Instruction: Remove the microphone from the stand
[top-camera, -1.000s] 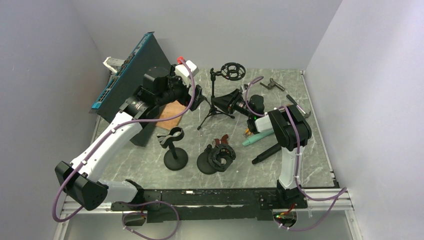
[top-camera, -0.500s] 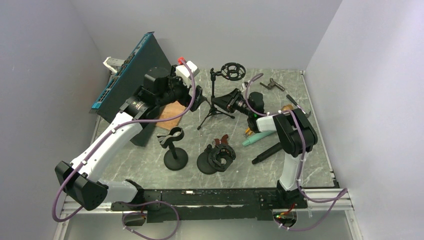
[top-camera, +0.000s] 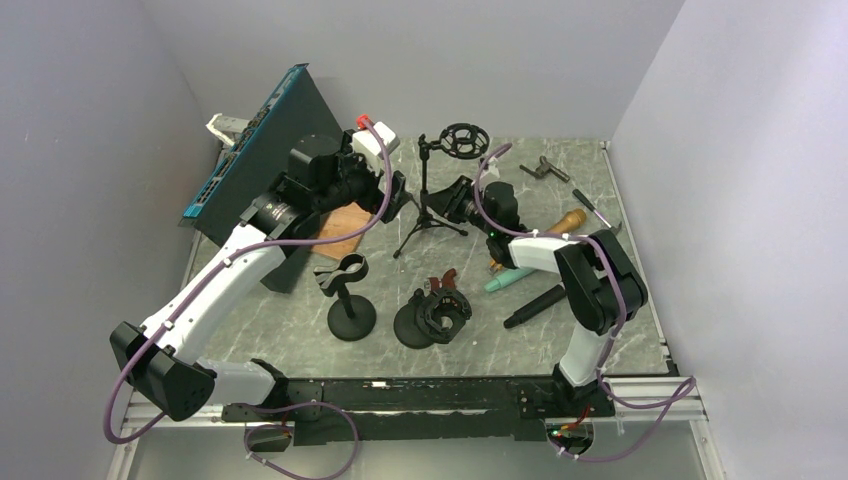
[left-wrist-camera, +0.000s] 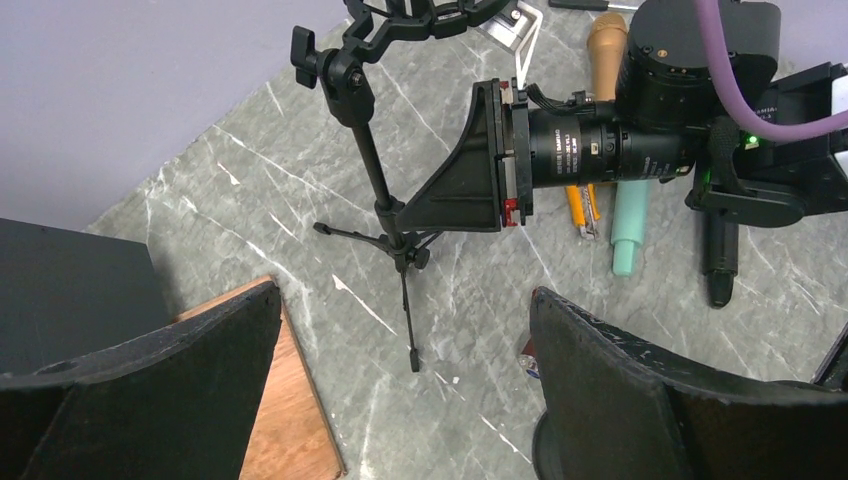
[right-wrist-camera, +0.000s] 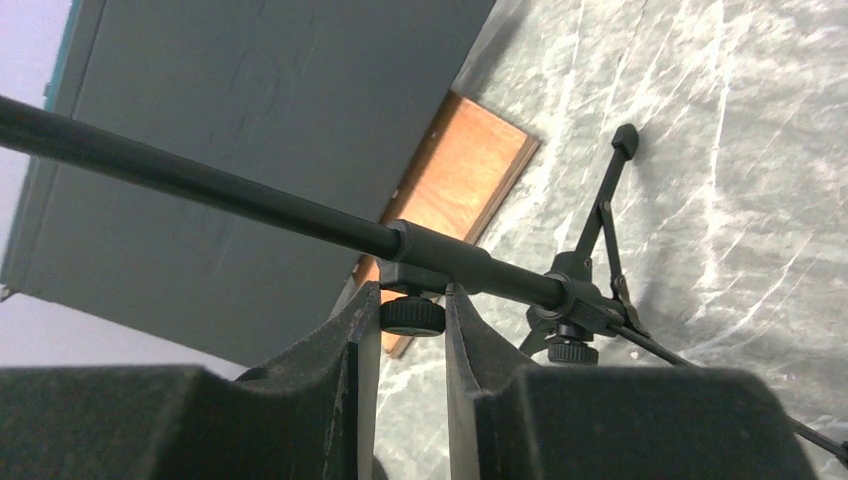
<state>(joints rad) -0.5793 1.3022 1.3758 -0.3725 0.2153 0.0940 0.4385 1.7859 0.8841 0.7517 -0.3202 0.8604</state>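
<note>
Robot lab test cell. Evidence: plain pale walls (top-camera: 420, 60) box in the marble-look tabletop (top-camera: 295, 325) at 9, 12 and 3 o'clock. Two arms (top-camera: 215, 290) are bolted to a mounting rail (top-camera: 440, 392) at 6 o'clock, purple cables (top-camera: 384, 190) exposed. Staged props: tripod stand (top-camera: 428, 215), round-base stands (top-camera: 350, 320), loose tools (top-camera: 545, 168).
</note>
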